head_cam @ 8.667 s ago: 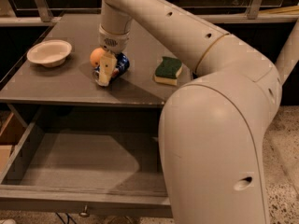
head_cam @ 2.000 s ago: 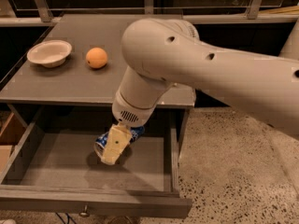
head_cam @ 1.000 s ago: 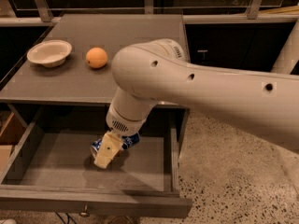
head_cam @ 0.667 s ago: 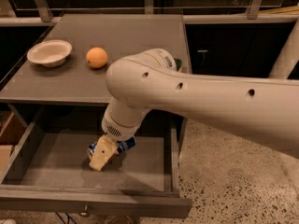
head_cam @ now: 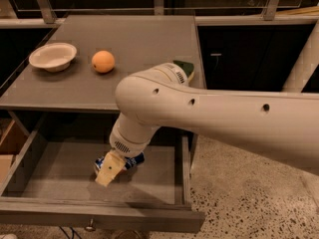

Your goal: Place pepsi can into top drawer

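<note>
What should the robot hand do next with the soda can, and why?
Probably open the gripper and let go. It grips the can low inside the open drawer, apparently at or near the drawer floor and well inside the walls, so releasing it now should leave the can lying there.

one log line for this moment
phase: placing | gripper: in open top drawer, jaws shut on pepsi can | release: not yet | countertop: orange, bowl
</note>
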`<act>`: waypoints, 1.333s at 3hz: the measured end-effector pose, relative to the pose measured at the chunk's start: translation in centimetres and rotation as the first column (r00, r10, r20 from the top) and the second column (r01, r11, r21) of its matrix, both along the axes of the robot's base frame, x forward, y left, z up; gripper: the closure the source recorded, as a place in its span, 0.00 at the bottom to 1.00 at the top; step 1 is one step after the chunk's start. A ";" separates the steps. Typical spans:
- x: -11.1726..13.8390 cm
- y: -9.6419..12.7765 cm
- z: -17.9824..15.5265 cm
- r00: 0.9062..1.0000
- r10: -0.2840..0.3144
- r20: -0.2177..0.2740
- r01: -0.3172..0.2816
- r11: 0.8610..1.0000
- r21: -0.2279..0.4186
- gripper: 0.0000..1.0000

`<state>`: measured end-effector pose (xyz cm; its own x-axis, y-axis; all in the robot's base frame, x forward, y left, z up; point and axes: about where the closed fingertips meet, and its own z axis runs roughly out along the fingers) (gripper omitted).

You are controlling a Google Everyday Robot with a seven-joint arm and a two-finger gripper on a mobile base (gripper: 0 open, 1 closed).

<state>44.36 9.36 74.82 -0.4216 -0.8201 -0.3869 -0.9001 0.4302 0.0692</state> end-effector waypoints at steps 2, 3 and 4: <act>3.0 3.7 -4.7 0.999 -0.030 -0.025 0.029 0.998 -0.050 1.00; 3.0 3.7 -4.7 0.999 -0.030 -0.024 0.029 0.998 -0.051 1.00; 2.3 3.6 -6.1 0.997 -0.051 -0.050 0.047 0.995 -0.085 1.00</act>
<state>46.68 12.98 68.76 -0.4801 -0.8263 -0.2945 -0.8738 0.4801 0.0775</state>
